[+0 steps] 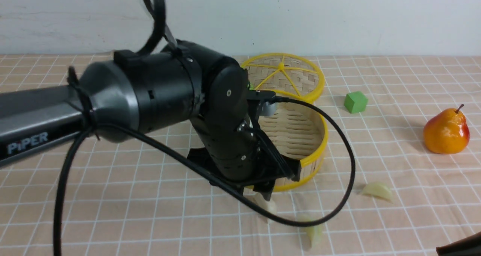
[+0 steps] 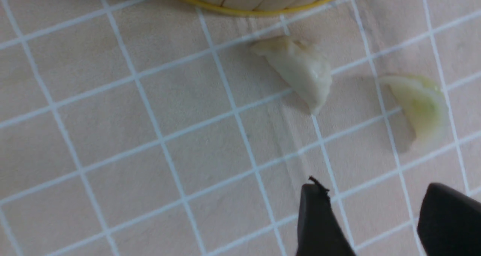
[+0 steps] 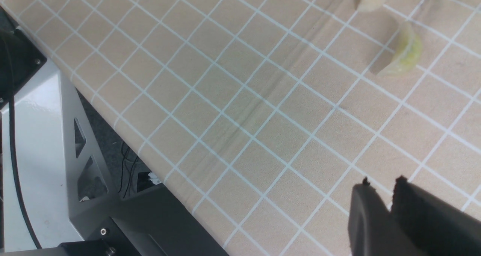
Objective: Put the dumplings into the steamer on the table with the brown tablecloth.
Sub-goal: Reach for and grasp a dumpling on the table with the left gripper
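Left gripper (image 2: 375, 207) spread and empty over the brown tablecloth (image 2: 112, 117), cream dumpling (image 2: 300, 73) and greenish dumpling (image 2: 421, 102) lying on the cloth just outside the steamer (image 1: 318, 162) (third dumpling (image 1: 377, 191) farther right, also outside), right gripper (image 3: 391, 197) nearly pressed together, empty

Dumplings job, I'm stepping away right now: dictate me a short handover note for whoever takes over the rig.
Left gripper: jaws open, empty, over the light brown grid tablecloth just in front of the round bamboo steamer with yellow rims.
Right gripper: jaws nearly closed, empty.
Dumplings: three small pale crescent dumplings lie on the cloth in front of the steamer.
Done: no dumpling seen in the steamer's visible part; the left arm hides the rest.
Left to do: load those three.
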Robot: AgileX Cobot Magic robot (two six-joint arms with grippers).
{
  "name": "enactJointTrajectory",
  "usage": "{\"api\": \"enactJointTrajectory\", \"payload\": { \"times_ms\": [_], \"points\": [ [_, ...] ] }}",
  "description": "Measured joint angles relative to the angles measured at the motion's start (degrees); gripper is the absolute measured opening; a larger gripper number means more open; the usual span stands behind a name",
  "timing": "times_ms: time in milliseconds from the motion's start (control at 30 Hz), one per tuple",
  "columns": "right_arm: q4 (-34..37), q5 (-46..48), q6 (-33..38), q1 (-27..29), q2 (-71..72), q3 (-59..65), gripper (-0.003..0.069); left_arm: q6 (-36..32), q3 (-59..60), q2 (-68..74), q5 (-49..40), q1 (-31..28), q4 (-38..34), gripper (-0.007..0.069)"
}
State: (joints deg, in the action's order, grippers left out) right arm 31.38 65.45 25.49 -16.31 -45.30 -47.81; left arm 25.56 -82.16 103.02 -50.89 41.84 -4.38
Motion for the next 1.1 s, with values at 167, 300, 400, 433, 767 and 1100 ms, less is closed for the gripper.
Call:
{"api": "enactJointTrajectory", "payload": {
  "times_ms": [167, 300, 400, 433, 767, 1100],
  "points": [
    [0.04, 0.05, 0.0, -0.05, 0.0, 0.0, 0.011, 2.68, 0.0, 6.11, 5.65, 0.0, -1.7, 0.036],
    [-0.11, 0.05, 0.0, -2.08, 0.0, 0.0, 0.0111, 3.25, 0.0, 9.56, 9.53, 0.0, -2.03, 0.036],
    [-1.33, 0.24, 0.0, -5.0, 0.0, 0.0, 0.0113, 5.49, 0.0, 11.01, 12.63, 0.0, -0.54, 0.036],
    [-2.01, 0.3, 0.0, -5.85, 0.0, 0.0, 0.0113, 6.36, 0.0, 11.23, 13.25, 0.0, -0.04, 0.036],
    [-7.58, 1.15, 0.0, -10.49, 0.0, 0.0, 0.0118, 11.62, -0.06, 14.32, 14.28, 0.0, 3.58, 0.0329],
    [-7.99, 0.85, -0.86, -10.6, 0.0, 0.0, 0.0127, 9.31, -2.02, 13.53, 6.0, 0.0, 3.98, 0.0225]
  ]
}}
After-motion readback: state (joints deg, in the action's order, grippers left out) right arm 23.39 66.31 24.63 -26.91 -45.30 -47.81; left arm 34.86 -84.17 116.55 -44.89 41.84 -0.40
